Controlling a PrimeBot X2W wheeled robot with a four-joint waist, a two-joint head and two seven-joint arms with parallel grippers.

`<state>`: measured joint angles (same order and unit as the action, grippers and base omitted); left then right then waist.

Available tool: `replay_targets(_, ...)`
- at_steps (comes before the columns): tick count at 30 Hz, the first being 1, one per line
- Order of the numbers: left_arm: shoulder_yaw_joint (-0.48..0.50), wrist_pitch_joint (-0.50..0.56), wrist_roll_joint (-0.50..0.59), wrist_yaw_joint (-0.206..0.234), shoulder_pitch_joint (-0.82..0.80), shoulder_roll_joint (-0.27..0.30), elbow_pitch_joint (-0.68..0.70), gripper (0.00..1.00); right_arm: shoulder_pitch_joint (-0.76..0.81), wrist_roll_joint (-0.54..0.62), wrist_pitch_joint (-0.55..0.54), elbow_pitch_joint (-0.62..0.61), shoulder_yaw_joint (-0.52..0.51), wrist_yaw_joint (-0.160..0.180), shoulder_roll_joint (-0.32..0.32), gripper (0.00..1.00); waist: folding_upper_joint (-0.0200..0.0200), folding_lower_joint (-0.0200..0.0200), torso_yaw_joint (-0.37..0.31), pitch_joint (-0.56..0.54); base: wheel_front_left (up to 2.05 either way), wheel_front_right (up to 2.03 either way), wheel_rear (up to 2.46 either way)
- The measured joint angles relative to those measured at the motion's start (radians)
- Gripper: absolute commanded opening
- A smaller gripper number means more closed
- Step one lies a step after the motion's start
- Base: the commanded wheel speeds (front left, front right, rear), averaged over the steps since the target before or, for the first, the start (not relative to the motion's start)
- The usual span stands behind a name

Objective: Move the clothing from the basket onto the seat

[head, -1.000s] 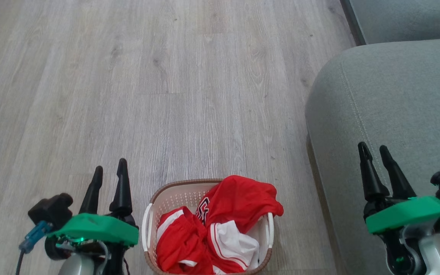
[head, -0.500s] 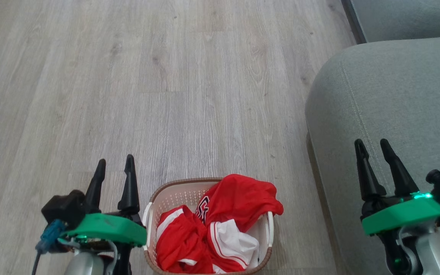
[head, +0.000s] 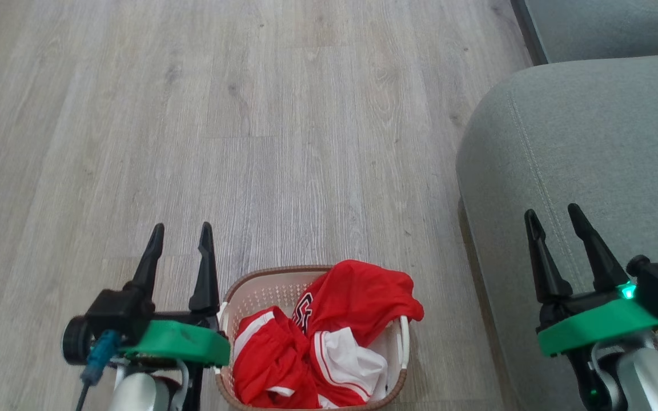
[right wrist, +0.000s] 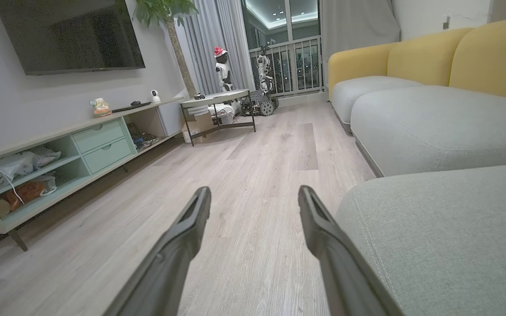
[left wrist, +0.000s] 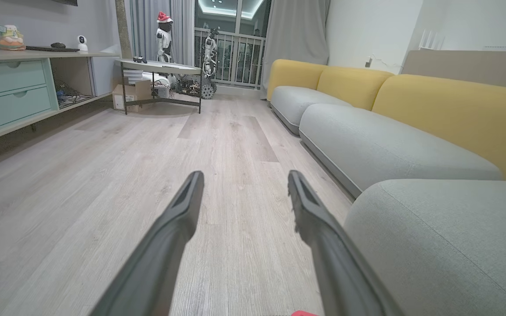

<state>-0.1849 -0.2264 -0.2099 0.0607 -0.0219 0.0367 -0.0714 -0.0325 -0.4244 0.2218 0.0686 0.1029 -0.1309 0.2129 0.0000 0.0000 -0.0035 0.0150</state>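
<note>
Right, looking down from the head view, the basket (head: 265,271) sits on the pale wood-grain floor (head: 249,114) at the bottom of the picture. It's cream perforated plastic with a brown woven-look rim. The clothing (head: 357,302) is heaped inside it: shiny red fabric, white stripes, black-and-white lettering on 1 piece, and a fold draped over the right-hand rim. The left gripper (head: 182,226) is just beside the basket's left handle, its 2 dark tapered fingers spread apart with nothing between them. The right gripper (head: 552,210) at lower right is seen against the seat (head: 592,142), grey-green upholstery with a rounded corner and a stitched seam. Its jaws are likewise parted and empty.

Now the wrist cameras look level across the room. There are yellow backrests (left wrist: 455,114) along the sofa, a mint-drawered sideboard (left wrist: 11,92) and a round table (left wrist: 160,68). The right wrist view adds a dark wall-mounted screen (right wrist: 68,33). The left wrist view catches a sliver of red at its bottom edge.
</note>
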Motion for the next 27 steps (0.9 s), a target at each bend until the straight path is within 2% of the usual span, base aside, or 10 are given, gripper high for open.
replay_targets(10,-0.028,-0.023,0.112,0.011,-0.003,0.003,0.017,1.00,-0.016,0.097,0.030,-0.007,0.017,0.000,0.010,1.00,0.0000,0.0000,0.000,-0.002,0.00,0.00,0.00)
replay_targets(27,-0.028,-0.023,0.117,0.011,-0.013,0.004,0.015,1.00,-0.019,0.098,0.031,-0.008,0.030,0.000,0.016,1.00,0.0000,0.0000,-0.003,-0.004,0.00,0.00,0.00)
